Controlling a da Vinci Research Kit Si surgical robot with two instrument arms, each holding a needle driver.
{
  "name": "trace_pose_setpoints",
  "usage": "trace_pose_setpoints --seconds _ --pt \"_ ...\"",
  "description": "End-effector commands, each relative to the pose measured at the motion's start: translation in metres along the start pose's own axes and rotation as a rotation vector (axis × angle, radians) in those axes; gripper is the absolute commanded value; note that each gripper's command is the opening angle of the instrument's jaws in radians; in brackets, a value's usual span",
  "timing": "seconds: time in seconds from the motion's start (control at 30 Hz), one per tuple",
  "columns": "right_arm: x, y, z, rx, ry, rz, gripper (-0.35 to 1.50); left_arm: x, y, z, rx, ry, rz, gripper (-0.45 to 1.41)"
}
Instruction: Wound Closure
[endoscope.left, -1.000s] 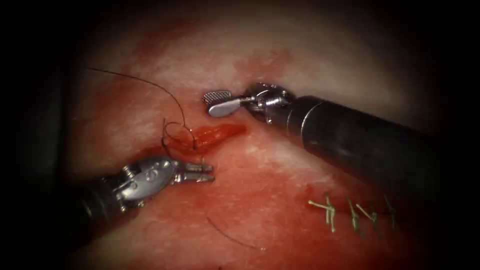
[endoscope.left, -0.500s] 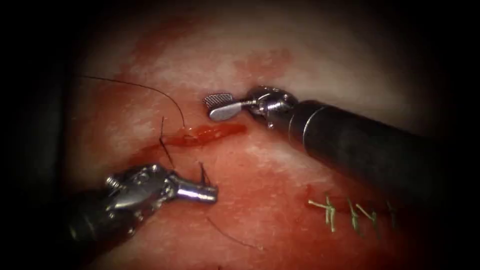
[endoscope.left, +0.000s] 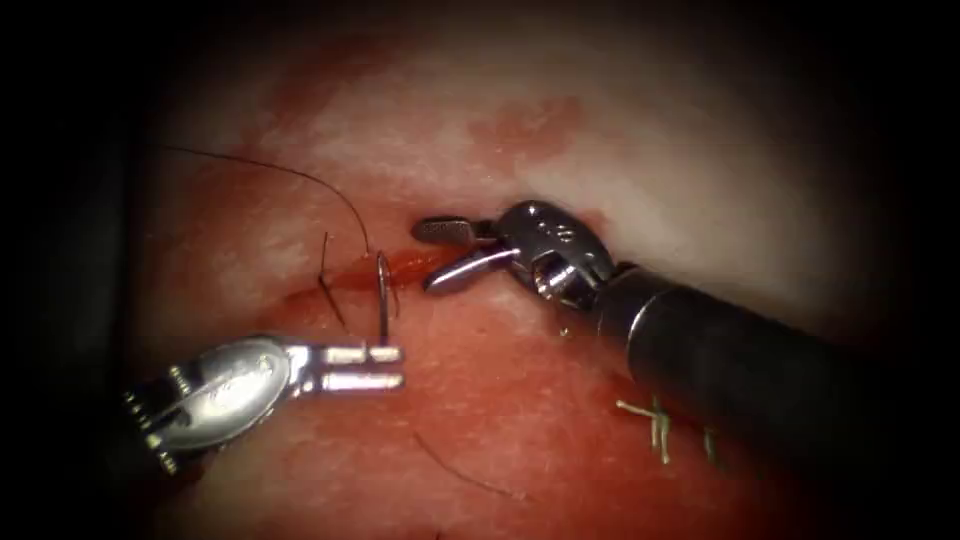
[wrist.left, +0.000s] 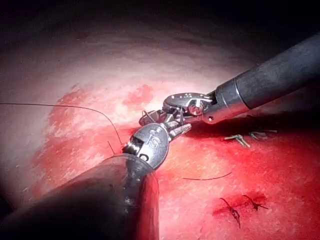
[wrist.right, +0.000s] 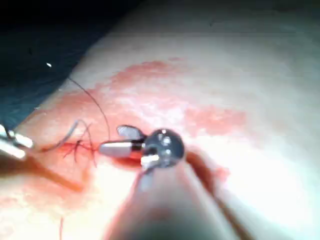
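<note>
Your left tool (endoscope.left: 385, 367), lower left of frame, grips the needle (endoscope.left: 382, 295), which stands up from its jaws to the cut (endoscope.left: 400, 268) at centre. Your right tool (endoscope.left: 440, 255) holds nothing, jaws parted beside the cut. Thread (endoscope.left: 300, 180) trails to upper left.

No readable text, label, brand, number or sign was found in any view. Faint engraved marks were seen on the metal wrist housing of the left pincer (endoscope.left: 372, 367) and of the right pincer (endoscope.left: 440, 255), but they could not be made out as characters.
</note>
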Motion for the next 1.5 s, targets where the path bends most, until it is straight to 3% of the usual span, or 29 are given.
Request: trace_pose_setpoints --seconds 0.03,0.23,0.27,0.5,0.77,1.13,1.5 --pt "-0.0006 0.0001 0.0009 0.009 0.001 -0.025 1.08 -0.0005 -0.0001 0.0007 -0.002 -0.001 0.004 -0.45" --pt "-0.0023 -0.0013 0.0014 0.04 -0.007 -0.097 1.04 0.0005 -0.001 0.0001 0.032 -0.022 0.129 -0.45" --pt "-0.0027 -0.0013 0.0017 0.041 -0.013 -0.101 1.03 0.0013 -0.0015 -0.0001 0.046 -0.033 0.203 -0.45" --pt "-0.0026 -0.0012 0.0022 0.036 -0.012 -0.1 1.03 0.0025 -0.0018 -0.0005 0.077 -0.051 0.291 -0.45" --pt "-0.0026 -0.0013 0.0022 0.027 -0.017 -0.071 1.03 0.0065 -0.0032 -0.0037 0.206 -0.017 0.414 -0.45" --pt "-0.0028 -0.0024 0.0023 0.028 -0.017 -0.05 1.01 0.011 -0.003 -0.0082 0.302 0.009 0.479 -0.45" --pt "-0.0058 -0.0015 0.0036 0.012 -0.017 -0.028 0.99 0.0115 -0.0019 -0.0083 0.31 0.003 0.497 -0.45"
